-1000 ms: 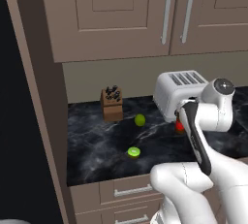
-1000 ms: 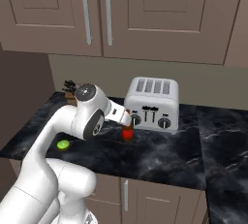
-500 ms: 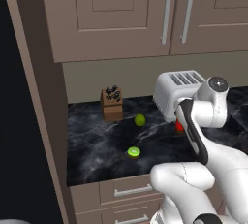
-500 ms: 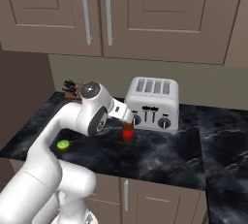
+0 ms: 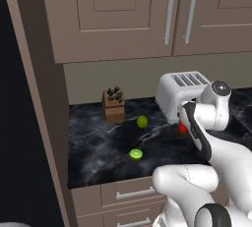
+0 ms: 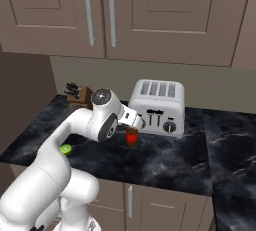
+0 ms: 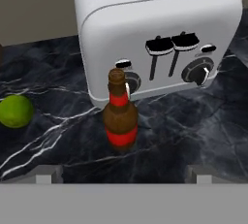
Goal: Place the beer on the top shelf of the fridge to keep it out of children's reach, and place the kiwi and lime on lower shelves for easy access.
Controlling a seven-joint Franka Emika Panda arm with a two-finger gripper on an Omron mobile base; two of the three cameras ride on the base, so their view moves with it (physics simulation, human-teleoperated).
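Landmark: a silver four-slot toaster (image 7: 160,39) stands at the back of the black marble counter (image 5: 98,147), below taupe wall cupboards (image 6: 150,15).
Beer: the beer (image 7: 119,116), a brown bottle with a red label and red neck, stands upright on the counter just in front of the toaster's control face, toward its left end as the hand view has it; in the right base view the beer (image 6: 132,136) shows at the foot of the toaster, and in the left base view a red patch of it (image 5: 182,128) peeks out beside the arm.
Pincer: the gripper (image 7: 121,175) is spread wide, one tip low on each side of the bottle in the hand view, short of it and not touching; nothing is held.
Arm: the white arm bends over the counter in front of the toaster, its wrist turned toward the bottle.
Lime: the lime (image 5: 142,121) lies on the counter to the left of the toaster, well apart from the beer; the hand view catches it at the left edge (image 7: 15,111).
Kiwi: the kiwi (image 5: 136,154) lies cut face up near the counter's front edge, forward and left of the toaster, nearer the front than the lime; the right base view shows it (image 6: 65,149) beside the arm.
Knife block: a wooden knife block (image 5: 114,105) stands at the back of the counter, left of the toaster and past the lime.
Fridge: a tall black panel (image 5: 19,123) fills the left side of the left base view, far left of the toaster; whether it is the fridge cannot be told.
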